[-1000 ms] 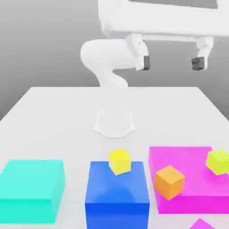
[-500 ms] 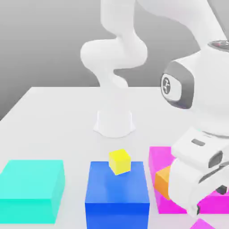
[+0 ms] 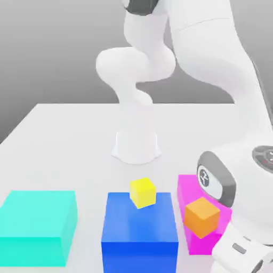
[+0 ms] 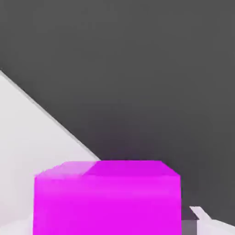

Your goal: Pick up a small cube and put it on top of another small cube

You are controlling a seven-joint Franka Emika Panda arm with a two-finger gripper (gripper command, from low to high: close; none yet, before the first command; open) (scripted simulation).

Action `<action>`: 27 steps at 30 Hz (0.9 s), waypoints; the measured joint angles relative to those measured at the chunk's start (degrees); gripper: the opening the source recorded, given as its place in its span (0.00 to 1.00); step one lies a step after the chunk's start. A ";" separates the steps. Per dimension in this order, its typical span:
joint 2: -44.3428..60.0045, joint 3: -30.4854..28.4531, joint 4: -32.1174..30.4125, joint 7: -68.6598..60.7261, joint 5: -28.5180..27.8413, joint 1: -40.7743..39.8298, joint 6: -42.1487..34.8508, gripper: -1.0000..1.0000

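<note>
The small magenta cube (image 4: pixel 108 197) looms close in the hand view, sitting between the jaws of my gripper (image 4: pixel 110 227). A pale fingertip (image 4: pixel 197 214) shows right beside one of its sides, so the gripper is shut on it. In the exterior view my hand (image 3: pixel 242 253) is low at the right front corner, past the big magenta block. The other small cube, pure yellow (image 3: pixel 143 192), rests on the blue block (image 3: pixel 139 234) to the exterior view's left of my hand, well apart from it.
An orange small cube (image 3: pixel 201 216) sits on the large flat magenta block (image 3: pixel 187 194), close to my wrist. A cyan block (image 3: pixel 37 224) stands at the exterior view's front left. The arm's base (image 3: pixel 136 145) is at mid-table on the white table (image 3: pixel 64 144).
The arm has swung down from high above to the exterior view's front right, covering most of the big magenta block. The jaws have gone from wide open to shut on the magenta cube.
</note>
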 joint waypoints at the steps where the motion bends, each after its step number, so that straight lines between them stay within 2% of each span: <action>1: -1.91 0.26 -0.40 -0.26 0.37 -0.19 -1.50 0.00; 25: -51.56 -7.16 -34.10 -6.49 5.06 -10.34 -17.19 0.00; 27: -51.63 -7.40 -36.20 -6.82 5.33 -10.81 -15.19 0.00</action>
